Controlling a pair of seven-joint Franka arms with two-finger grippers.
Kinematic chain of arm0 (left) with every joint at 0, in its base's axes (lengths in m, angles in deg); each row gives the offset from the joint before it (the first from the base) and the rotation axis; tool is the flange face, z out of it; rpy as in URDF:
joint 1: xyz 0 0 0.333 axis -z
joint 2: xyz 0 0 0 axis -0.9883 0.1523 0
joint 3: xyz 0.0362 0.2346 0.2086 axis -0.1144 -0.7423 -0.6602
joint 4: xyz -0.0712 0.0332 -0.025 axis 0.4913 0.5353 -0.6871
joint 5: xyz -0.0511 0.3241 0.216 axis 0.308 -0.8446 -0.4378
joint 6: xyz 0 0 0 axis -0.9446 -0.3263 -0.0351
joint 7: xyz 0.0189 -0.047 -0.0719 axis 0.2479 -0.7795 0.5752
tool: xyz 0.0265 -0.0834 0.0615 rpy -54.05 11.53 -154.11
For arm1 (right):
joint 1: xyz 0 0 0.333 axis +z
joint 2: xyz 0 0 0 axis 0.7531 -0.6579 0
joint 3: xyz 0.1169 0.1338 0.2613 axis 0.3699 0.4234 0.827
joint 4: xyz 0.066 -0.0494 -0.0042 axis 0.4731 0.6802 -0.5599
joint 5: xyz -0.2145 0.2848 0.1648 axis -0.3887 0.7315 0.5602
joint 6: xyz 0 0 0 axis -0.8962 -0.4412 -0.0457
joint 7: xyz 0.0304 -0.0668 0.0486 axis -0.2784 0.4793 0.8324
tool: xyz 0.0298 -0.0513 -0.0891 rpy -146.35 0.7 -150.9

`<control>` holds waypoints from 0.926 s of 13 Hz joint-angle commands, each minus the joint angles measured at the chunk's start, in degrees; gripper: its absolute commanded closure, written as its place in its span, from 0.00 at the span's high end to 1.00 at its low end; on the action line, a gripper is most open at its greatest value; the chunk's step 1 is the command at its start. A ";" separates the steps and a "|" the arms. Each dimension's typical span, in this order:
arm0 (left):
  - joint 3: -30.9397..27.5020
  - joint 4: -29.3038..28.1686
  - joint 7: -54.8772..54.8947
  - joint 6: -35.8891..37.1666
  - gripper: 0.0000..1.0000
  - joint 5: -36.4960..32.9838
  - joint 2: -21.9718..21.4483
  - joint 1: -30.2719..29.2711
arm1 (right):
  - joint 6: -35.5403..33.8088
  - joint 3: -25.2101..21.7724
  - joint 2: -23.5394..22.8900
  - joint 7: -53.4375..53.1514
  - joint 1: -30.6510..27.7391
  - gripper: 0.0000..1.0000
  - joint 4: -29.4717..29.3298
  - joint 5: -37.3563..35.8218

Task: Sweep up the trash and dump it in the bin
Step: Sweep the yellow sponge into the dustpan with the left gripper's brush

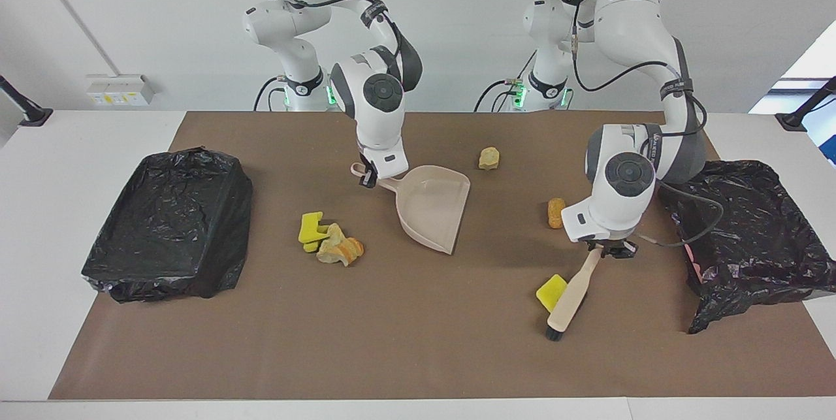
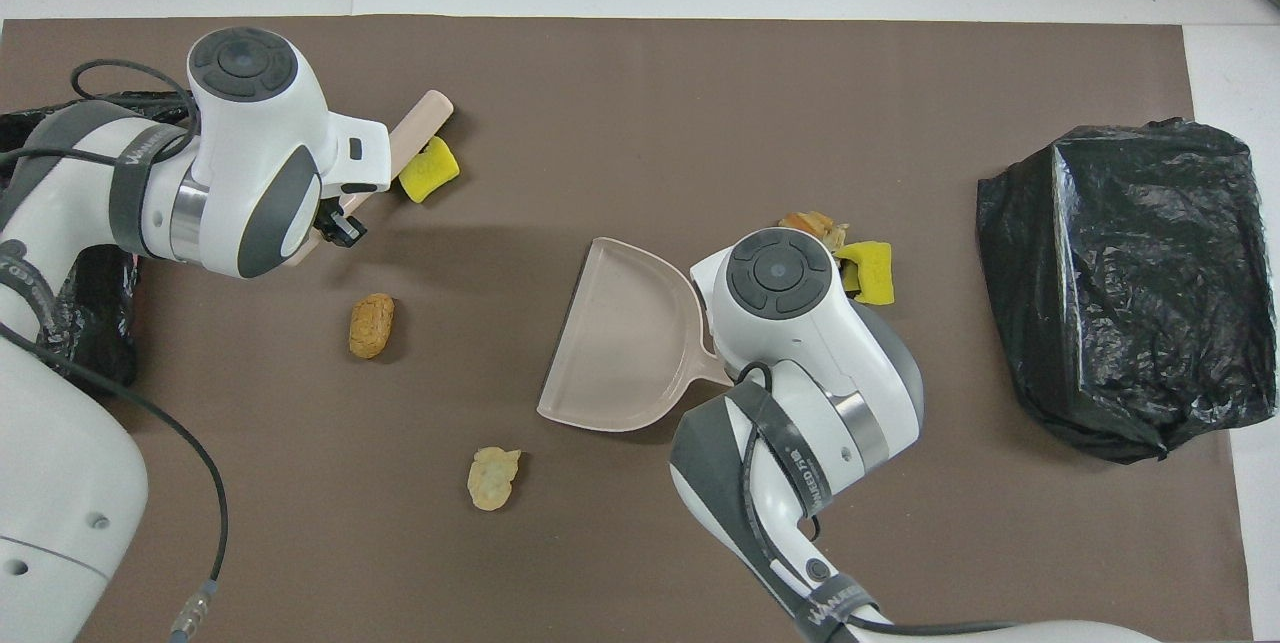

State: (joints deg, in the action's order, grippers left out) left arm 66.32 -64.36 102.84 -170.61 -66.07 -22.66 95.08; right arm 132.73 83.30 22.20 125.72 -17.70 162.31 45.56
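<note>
Currently the left gripper (image 1: 610,250) is clamping the brush (image 1: 569,298) handle, bristles touching a yellow sponge scrap (image 1: 550,291) on the mat (image 1: 418,355) toward the left arm's end. Meanwhile the right gripper (image 1: 368,177) is clamping the dustpan (image 1: 432,207) handle, with a scrap pile (image 1: 330,241) lying beside the pan and two tan lumps (image 1: 556,212) sitting apart.

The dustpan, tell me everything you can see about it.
The dustpan is pale beige, plastic-looking, with a wide flat scoop, raised side walls and a short handle. The right gripper is shut on that handle. Its scoop is empty, its open lip pointing toward the left arm's side, with trash lumps beside it.
</note>
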 commanded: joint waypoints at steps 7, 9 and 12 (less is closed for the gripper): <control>-0.33 -16.27 -5.00 5.07 0.00 9.76 -11.87 10.67 | 1.56 0.06 1.03 -1.04 -0.05 0.00 1.55 1.19; -0.33 -16.90 -5.72 8.57 0.00 16.33 -14.41 11.30 | 1.74 0.06 1.20 -0.60 -0.40 0.00 2.16 1.10; -0.41 -16.73 -9.30 13.15 0.00 22.34 -17.75 12.96 | 1.74 0.06 1.20 -0.60 -0.49 0.00 2.25 1.10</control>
State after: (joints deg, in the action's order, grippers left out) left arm 66.79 -78.66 96.57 -159.15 -46.19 -36.09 106.42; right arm 132.81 83.09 22.20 125.21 -17.58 162.90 45.65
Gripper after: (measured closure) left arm 0.731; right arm 0.670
